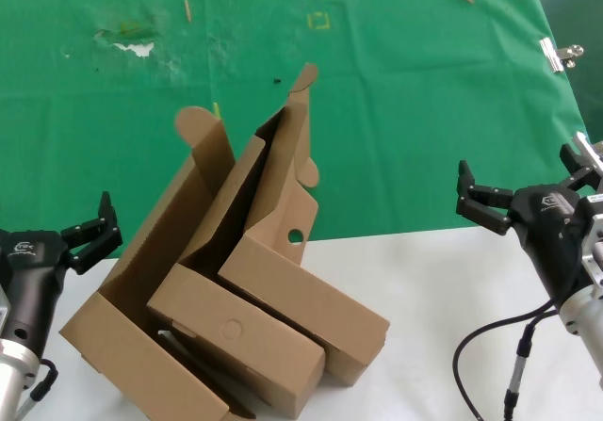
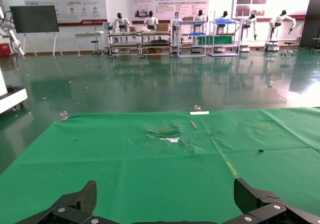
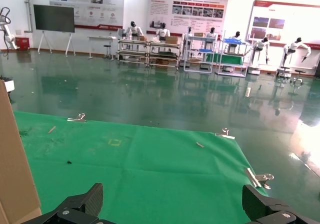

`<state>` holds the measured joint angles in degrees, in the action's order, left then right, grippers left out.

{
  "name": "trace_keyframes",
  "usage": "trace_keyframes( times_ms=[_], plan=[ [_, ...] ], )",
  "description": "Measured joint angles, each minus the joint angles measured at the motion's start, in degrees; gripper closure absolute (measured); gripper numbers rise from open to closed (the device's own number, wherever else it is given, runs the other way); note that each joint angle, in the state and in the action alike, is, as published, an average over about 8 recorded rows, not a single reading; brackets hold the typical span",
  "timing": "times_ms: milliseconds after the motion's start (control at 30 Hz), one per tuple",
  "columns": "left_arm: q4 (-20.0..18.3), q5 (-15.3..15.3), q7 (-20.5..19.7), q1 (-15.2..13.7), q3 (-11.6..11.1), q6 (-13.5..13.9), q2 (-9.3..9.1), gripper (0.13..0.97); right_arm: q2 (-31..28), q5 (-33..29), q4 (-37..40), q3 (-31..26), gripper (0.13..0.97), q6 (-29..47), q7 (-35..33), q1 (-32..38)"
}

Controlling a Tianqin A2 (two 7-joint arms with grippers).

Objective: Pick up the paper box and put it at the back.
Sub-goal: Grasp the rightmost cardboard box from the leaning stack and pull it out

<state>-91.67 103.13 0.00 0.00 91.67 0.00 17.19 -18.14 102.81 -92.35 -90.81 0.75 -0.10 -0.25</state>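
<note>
- The right gripper (image 1: 485,204) hovers wide open, holding nothing; the left gripper (image 1: 89,235) waits, also spread.
- The paper box (image 1: 306,280) sits toward the right gripper's inner side — nested among other boxes.
- Best to pinch its raised lid edge cleanly, then lift straight before carrying to the green cloth (image 1: 415,91) beyond.

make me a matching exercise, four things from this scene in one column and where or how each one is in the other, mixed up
Things:
1. shallow brown cardboard paper box with a round hole in its flap
2. brown cardboard box with a circle outline
3. left end effector
4. green cloth at the back

Places or states:
A. open, empty, at the table's left edge
B. scuffed, with small tape marks
C. rightmost of the nested boxes, lid raised
D. middle of the nested boxes

Pairs: 1-C, 2-D, 3-A, 4-B
</note>
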Motion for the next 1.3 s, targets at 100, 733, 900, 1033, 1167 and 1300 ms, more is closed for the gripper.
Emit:
trace_keyframes(
  times_ms=[100, 733, 900, 1033, 1167, 1300],
  plan=[
    [0.0, 0.0, 0.0, 0.0, 0.0, 0.0, 0.00, 0.132, 0.0, 0.0, 0.0, 0.0, 0.129, 0.0, 0.0, 0.0],
    [0.0, 0.0, 0.0, 0.0, 0.0, 0.0, 0.00, 0.132, 0.0, 0.0, 0.0, 0.0, 0.129, 0.0, 0.0, 0.0],
    [0.0, 0.0, 0.0, 0.0, 0.0, 0.0, 0.00, 0.132, 0.0, 0.0, 0.0, 0.0, 0.129, 0.0, 0.0, 0.0],
    [0.0, 0.0, 0.0, 0.0, 0.0, 0.0, 0.00, 0.132, 0.0, 0.0, 0.0, 0.0, 0.129, 0.0, 0.0, 0.0],
    [0.0, 0.0, 0.0, 0.0, 0.0, 0.0, 0.00, 0.132, 0.0, 0.0, 0.0, 0.0, 0.129, 0.0, 0.0, 0.0],
    [0.0, 0.0, 0.0, 0.0, 0.0, 0.0, 0.00, 0.132, 0.0, 0.0, 0.0, 0.0, 0.129, 0.0, 0.0, 0.0]
  ],
)
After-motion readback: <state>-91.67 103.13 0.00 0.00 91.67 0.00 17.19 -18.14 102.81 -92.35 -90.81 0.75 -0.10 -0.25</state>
